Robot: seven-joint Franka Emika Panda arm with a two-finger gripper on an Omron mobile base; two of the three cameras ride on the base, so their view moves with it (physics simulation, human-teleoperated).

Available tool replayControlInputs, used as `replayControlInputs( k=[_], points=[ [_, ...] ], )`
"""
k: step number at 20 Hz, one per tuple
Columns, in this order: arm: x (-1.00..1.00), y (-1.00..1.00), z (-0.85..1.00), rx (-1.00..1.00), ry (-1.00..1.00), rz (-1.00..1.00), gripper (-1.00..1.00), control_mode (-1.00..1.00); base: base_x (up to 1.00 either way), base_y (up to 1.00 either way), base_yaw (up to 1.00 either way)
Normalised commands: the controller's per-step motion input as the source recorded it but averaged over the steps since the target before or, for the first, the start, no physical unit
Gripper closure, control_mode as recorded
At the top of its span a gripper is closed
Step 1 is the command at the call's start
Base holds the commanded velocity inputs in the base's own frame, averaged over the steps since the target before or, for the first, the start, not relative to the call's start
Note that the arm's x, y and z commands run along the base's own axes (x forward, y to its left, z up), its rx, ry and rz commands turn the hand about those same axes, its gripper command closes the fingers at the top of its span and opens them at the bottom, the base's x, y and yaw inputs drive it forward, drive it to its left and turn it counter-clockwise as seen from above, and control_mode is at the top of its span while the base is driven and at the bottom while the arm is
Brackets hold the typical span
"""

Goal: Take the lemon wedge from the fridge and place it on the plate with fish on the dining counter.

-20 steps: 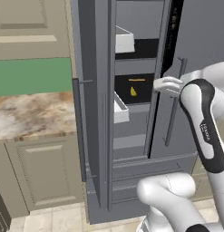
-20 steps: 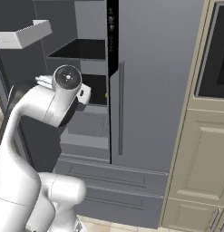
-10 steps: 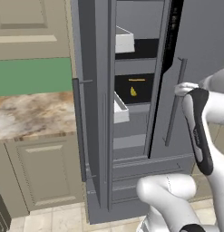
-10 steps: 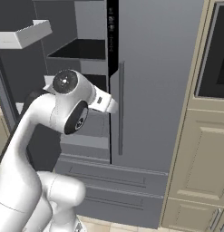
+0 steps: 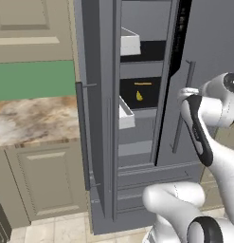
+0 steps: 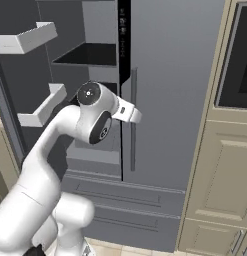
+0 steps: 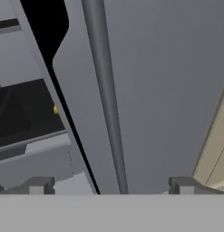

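Claw (image 7: 111, 185) tips stand wide apart and empty in the hand view, aimed at the shut right door's bar handle (image 7: 105, 97), with what may be the lemon wedge (image 7: 55, 109) a faint yellow speck on the dark shelf. From the left base view the wedge (image 5: 139, 96) lies inside the open fridge (image 5: 137, 61), well apart from the arm. In the right base view the wrist is near that handle (image 6: 133, 120); swinging left, it could clip the door edge.

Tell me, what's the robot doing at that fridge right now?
Hand open, empty. Lemon wedge on fridge shelf. Closed right door faces hand.
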Motion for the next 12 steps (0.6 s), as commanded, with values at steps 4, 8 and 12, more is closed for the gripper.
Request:
replayControlInputs(
  k=[4, 8, 12],
  points=[
    [0.63, -0.37, -0.20, 0.00, 0.01, 0.09, -1.00, -1.00, 0.00, 0.00, 0.00],
    [0.59, -0.26, -0.29, 0.00, 0.00, 0.14, -1.00, -1.00, 0.00, 0.00, 0.00],
    [0.70, -0.02, -0.27, 0.00, 0.00, 0.10, -1.00, -1.00, 0.00, 0.00, 0.00]
  ],
)
